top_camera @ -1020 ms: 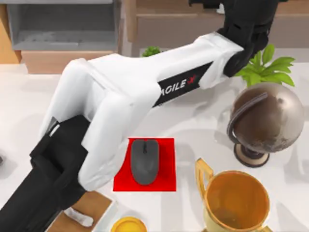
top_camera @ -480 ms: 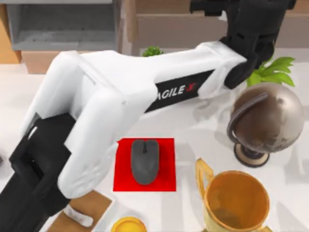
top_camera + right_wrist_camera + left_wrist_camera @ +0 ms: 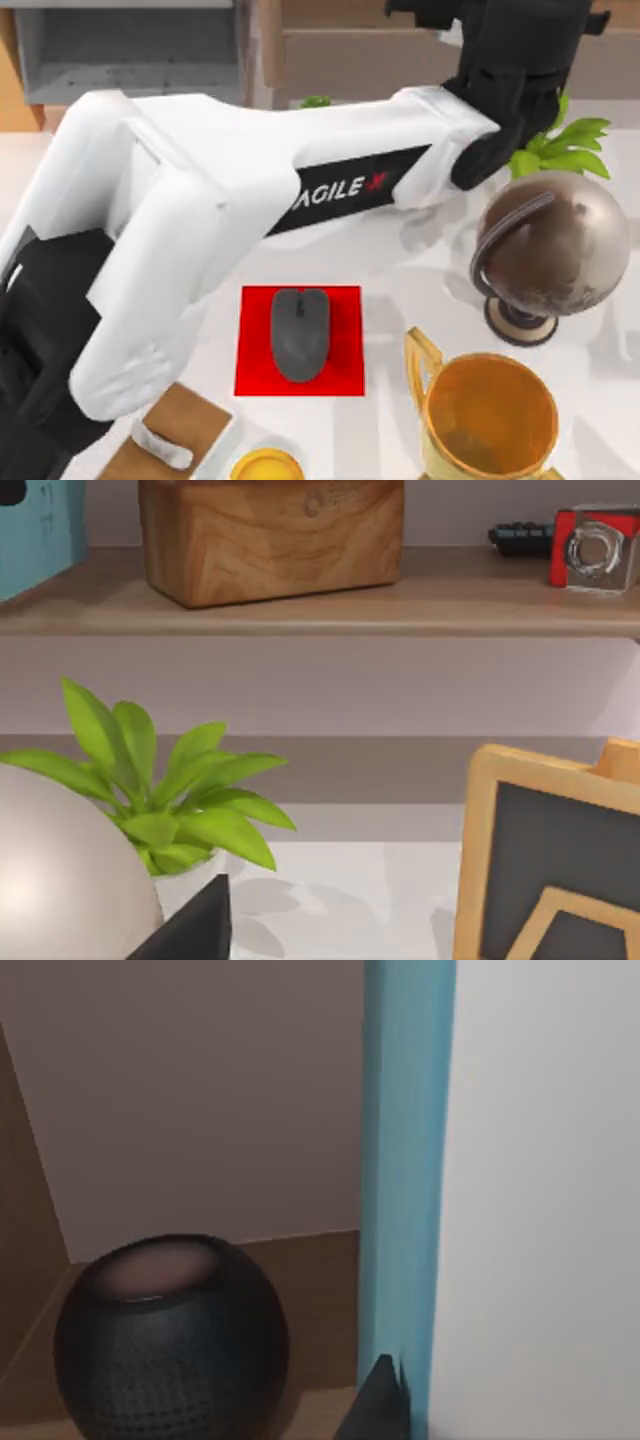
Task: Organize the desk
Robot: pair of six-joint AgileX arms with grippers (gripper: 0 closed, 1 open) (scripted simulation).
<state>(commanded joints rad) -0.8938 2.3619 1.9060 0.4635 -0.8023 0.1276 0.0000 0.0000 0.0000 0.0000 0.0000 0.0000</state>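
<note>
Left hand [image 3: 450,12] up at the shelf, over the surface's [image 3: 410,260] far edge, grip unreadable
White surface spreads below it, bare between red mat [image 3: 300,341] and globe [image 3: 555,250]; trophy [image 3: 490,415] crowds the near right

A dark mouse [image 3: 300,333] lies on a red mat [image 3: 350,345]. Right of it stand a brown globe [image 3: 560,245] and a gold trophy cup [image 3: 490,415], with a green plant [image 3: 560,145] behind the globe
</note>
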